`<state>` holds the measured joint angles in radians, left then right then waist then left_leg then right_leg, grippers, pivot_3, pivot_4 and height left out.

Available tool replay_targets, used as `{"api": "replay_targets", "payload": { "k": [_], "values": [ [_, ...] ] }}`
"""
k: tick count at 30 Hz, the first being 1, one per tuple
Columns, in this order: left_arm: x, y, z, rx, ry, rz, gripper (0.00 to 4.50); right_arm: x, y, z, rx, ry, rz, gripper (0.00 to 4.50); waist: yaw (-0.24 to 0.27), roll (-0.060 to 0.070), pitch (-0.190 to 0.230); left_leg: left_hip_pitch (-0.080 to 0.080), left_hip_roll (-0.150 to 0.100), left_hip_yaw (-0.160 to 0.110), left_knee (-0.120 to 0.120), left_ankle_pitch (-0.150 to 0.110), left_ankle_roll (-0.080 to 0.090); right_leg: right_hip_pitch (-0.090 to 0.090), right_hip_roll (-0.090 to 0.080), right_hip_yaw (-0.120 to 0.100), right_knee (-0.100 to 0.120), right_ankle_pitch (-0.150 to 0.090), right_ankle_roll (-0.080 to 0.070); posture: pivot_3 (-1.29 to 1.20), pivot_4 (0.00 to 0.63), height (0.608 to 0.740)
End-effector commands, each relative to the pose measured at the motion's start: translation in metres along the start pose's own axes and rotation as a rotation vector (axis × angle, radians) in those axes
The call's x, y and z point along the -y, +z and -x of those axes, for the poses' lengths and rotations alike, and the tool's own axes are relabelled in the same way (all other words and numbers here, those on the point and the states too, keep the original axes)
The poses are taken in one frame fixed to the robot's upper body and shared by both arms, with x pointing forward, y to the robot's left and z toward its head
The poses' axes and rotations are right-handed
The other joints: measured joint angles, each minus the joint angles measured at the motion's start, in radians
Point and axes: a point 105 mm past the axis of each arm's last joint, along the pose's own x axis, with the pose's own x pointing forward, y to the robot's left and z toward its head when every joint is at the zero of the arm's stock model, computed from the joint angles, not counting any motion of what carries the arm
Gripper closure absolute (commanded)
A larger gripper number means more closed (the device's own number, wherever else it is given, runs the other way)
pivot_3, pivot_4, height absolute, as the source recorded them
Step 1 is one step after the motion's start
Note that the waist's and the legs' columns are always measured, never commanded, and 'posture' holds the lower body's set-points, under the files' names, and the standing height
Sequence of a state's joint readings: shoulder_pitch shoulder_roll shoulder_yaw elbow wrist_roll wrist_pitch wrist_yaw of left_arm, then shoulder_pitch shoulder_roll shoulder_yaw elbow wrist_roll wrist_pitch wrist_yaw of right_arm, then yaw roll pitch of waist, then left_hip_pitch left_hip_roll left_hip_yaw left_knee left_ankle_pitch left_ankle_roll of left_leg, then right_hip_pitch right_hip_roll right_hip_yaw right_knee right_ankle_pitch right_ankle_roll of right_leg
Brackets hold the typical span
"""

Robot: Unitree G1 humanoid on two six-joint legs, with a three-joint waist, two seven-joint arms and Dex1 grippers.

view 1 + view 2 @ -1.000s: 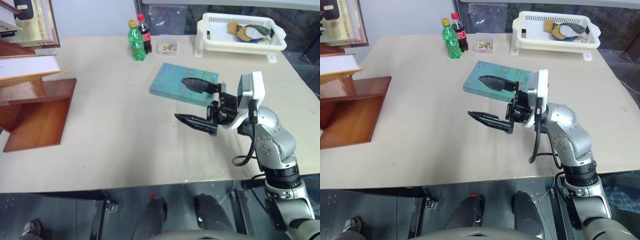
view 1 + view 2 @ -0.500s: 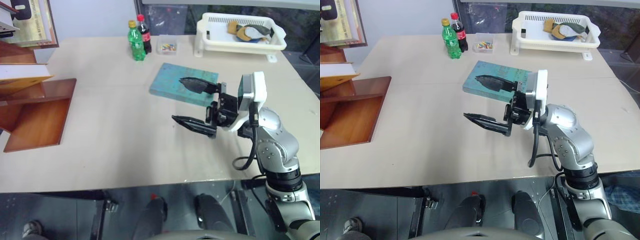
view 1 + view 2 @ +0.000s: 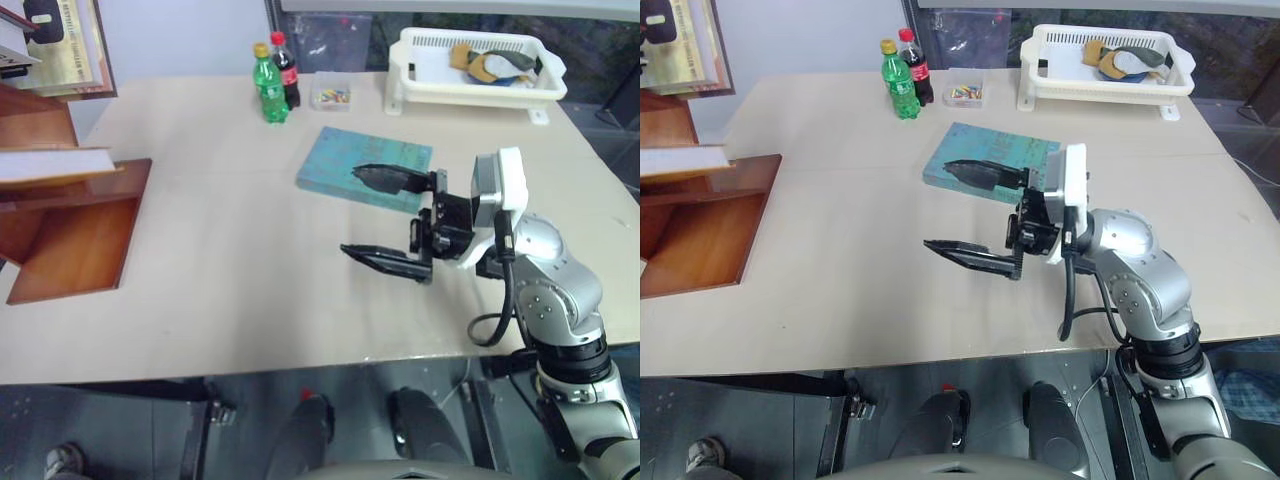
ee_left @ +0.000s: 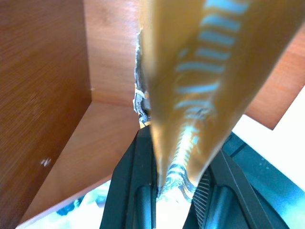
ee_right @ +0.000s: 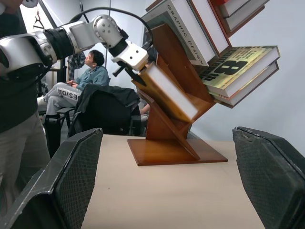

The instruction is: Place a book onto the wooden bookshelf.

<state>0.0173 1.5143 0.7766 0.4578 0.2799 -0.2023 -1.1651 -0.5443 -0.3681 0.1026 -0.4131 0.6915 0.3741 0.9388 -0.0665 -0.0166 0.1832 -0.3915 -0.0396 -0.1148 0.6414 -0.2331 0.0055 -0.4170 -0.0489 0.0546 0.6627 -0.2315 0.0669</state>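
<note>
- Left gripper [image 5: 127, 71]: clamped on the spine end of the book [image 5: 169, 93], which it holds out over a slanted panel of the wooden bookshelf [image 5: 171, 138]. In the left wrist view the two black fingers [image 4: 138, 191] pinch the orange-yellow cover with the reddish panels just behind it.
- Book: its white page edge lies along the slanted panel, apparently touching or just above it; contact cannot be confirmed. It sits below the other books [image 5: 238, 67] stacked higher on the bookshelf.
- Right gripper [image 3: 385, 215]: spread wide and empty, hovering over the table well away from the bookshelf, with a teal-blue book [image 3: 345, 165] lying flat under its upper finger.
- Step in hand, as judged: seating the book. Keep it parallel to the panel, slide it down until its lower edge meets the ledge, and release only once it rests there; letting go early risks it sliding off.
</note>
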Motion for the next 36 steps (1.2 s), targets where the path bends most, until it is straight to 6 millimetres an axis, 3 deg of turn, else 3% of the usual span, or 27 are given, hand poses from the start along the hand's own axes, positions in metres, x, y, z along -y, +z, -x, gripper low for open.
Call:
{"api": "replay_targets", "payload": {
  "k": [1, 18, 21, 26, 27, 36],
  "values": [
    [0.005, -0.004, -0.001, 0.000, 0.005, 0.037, 3.55, 0.001, 0.011, -0.003, 0.031, 0.006, 0.028, 0.00, 0.000, 0.000, 0.000, 0.000, 0.000, 0.000, 0.000, 0.000, 0.000, 0.000, 0.000, 0.000, 0.000, 0.000, 0.000, 0.00, 0.150, 0.740],
    [0.010, 0.003, -0.005, 0.024, 0.032, 0.071, 3.55, 0.015, 0.012, -0.007, 0.011, -0.067, 0.004, 0.00, -0.002, 0.000, 0.000, 0.000, 0.000, 0.002, 0.000, 0.000, 0.000, -0.001, -0.001, 0.002, -0.001, 0.000, 0.000, 0.00, 0.150, 0.740],
    [0.009, 0.003, -0.005, 0.022, 0.041, 0.082, 2.61, 0.016, 0.012, -0.007, 0.010, -0.066, 0.000, 0.00, -0.002, 0.000, 0.000, 0.000, 0.000, 0.002, 0.000, 0.000, 0.000, -0.001, -0.001, 0.002, -0.001, 0.000, 0.000, 0.00, 0.150, 0.740],
    [0.004, 0.004, 0.000, 0.029, 0.091, 0.080, 0.24, 0.018, 0.011, -0.005, 0.008, -0.067, -0.001, 0.00, -0.002, -0.001, 0.000, -0.002, 0.000, 0.002, 0.000, 0.000, 0.000, -0.002, -0.001, 0.002, -0.001, 0.000, -0.001, 0.00, 0.150, 0.740],
    [0.003, 0.005, 0.003, 0.038, 0.100, 0.079, 0.04, 0.018, 0.010, -0.005, 0.007, -0.066, -0.003, 0.00, -0.001, -0.001, 0.000, -0.002, 0.000, 0.001, 0.000, 0.000, 0.000, -0.002, -0.001, 0.002, -0.002, 0.000, -0.001, 0.00, 0.150, 0.740],
    [0.002, 0.012, 0.027, 0.223, 0.178, 0.055, 0.04, 0.021, 0.007, -0.001, 0.003, -0.062, -0.013, 0.00, 0.001, -0.001, -0.001, -0.003, 0.000, 0.000, -0.002, 0.000, -0.001, -0.003, -0.005, 0.002, -0.005, 0.001, -0.002, 0.00, 0.150, 0.740]
  ]
}}
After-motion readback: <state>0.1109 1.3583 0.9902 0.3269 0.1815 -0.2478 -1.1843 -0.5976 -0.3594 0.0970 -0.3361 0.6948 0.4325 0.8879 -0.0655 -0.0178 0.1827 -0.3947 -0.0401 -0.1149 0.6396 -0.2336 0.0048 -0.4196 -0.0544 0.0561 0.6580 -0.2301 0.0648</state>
